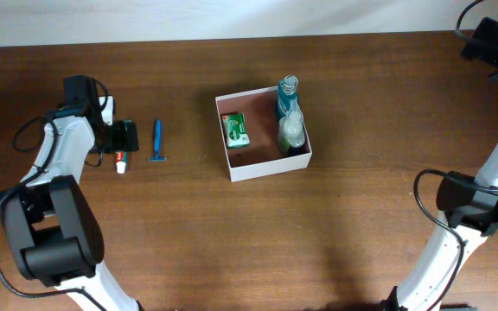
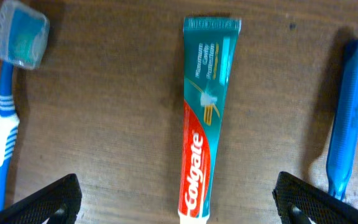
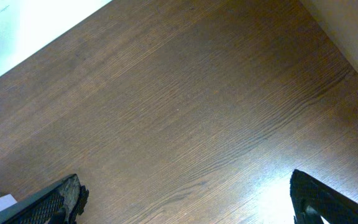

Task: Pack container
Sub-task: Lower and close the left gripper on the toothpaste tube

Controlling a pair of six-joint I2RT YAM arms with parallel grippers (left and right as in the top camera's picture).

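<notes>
left gripper spread wide over a toothpaste tube, nothing clasped.
in the left wrist view the tube is seen lying on the table in line with the gap between the parted fingers, with a capped toothbrush by one finger and a blue razor by the other; from overhead the toothbrush is hidden under the gripper and only the tube's cap end is shown. the container is seen from overhead, well apart from the left gripper, beyond the razor, with a green box and two bottles inside. the right gripper is likewise spread wide, over bare table, well apart from the container.
</notes>
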